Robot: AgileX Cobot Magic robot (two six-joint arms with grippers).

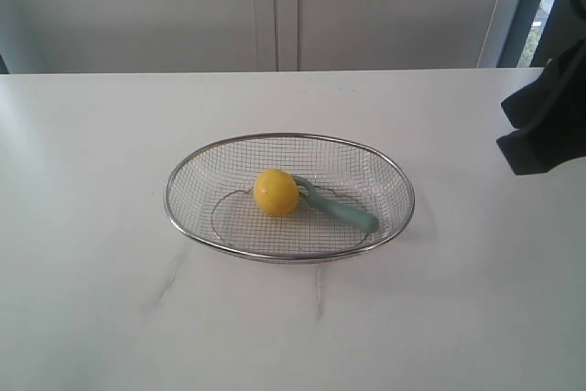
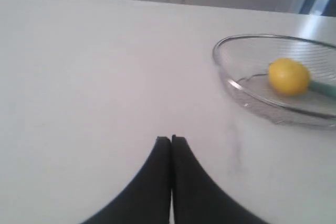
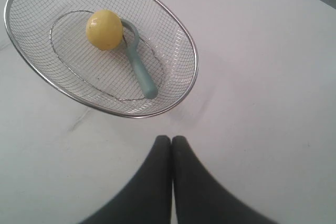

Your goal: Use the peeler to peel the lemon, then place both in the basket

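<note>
The yellow lemon (image 1: 276, 191) lies in the middle of the wire mesh basket (image 1: 188, 168), touching the head of the teal peeler (image 1: 343, 211), whose handle points toward the basket's right end. The right wrist view shows the lemon (image 3: 104, 29), the peeler (image 3: 140, 72) and the basket (image 3: 193, 61) from above. My right gripper (image 3: 171, 139) is shut and empty, off to the basket's right above the table. My left gripper (image 2: 171, 139) is shut and empty, well away from the basket (image 2: 223, 74), with the lemon (image 2: 288, 76) visible inside. Part of the right arm (image 1: 548, 112) shows at the exterior view's right edge.
The basket stands on a white table (image 1: 92, 226) with faint grey marks in front of it. A pale wall with cabinet panels (image 1: 275, 6) runs behind the table's far edge.
</note>
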